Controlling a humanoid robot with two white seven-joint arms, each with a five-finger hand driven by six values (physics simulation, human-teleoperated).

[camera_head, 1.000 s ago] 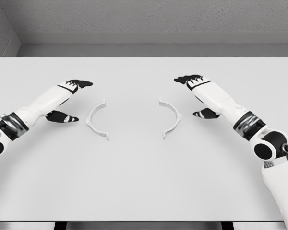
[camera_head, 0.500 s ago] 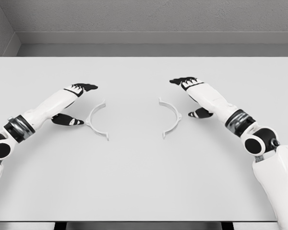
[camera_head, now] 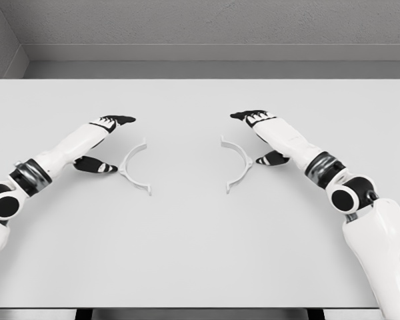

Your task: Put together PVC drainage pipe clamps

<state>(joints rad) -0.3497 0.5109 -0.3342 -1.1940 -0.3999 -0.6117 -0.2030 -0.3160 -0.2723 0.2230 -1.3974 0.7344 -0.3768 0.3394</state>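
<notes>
Two thin white half-clamps lie flat on the table (camera_head: pixel 200 253), open sides facing, well apart: left half (camera_head: pixel 135 168), right half (camera_head: pixel 238 164). Left hand (camera_head: pixel 101 143) and right hand (camera_head: pixel 261 139) flank them, fingers spread, holding nothing. Judged light, stiff, slippery; pinch mid-arc at outer tab.

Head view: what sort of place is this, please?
Probably a bare simulated workbench: a plain white table against a grey wall, holding only two white clamp halves, with the open left hand and right hand beside them.
</notes>
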